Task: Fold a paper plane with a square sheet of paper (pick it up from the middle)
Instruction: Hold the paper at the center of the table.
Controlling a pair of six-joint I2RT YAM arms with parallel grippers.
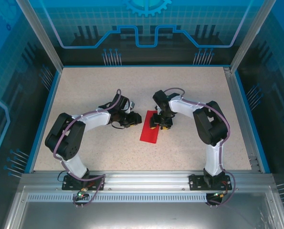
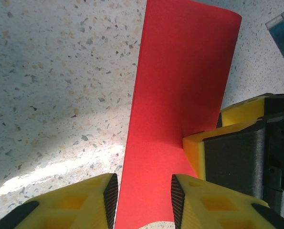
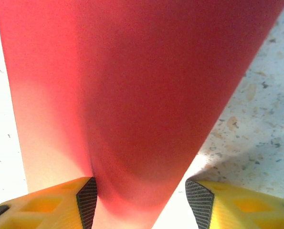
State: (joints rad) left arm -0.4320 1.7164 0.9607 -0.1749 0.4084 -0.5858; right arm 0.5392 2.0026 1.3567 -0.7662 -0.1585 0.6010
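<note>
The square sheet of paper (image 1: 149,128) is bright red and lies at the table's middle as a narrow, long folded strip. My left gripper (image 1: 134,120) is at the strip's left edge and my right gripper (image 1: 160,123) at its right edge. In the left wrist view the red paper (image 2: 180,86) runs between the open jaws of the left gripper (image 2: 144,193), with a yellow finger of the right gripper (image 2: 195,151) pressing on it. In the right wrist view the paper (image 3: 132,86) bulges upward between the open right gripper (image 3: 142,198), touching its left pad.
The speckled beige table (image 1: 108,86) has a blue raised rim and blue transparent walls on three sides. A metal rail runs along the near edge with both arm bases. Bare tabletop surrounds the paper.
</note>
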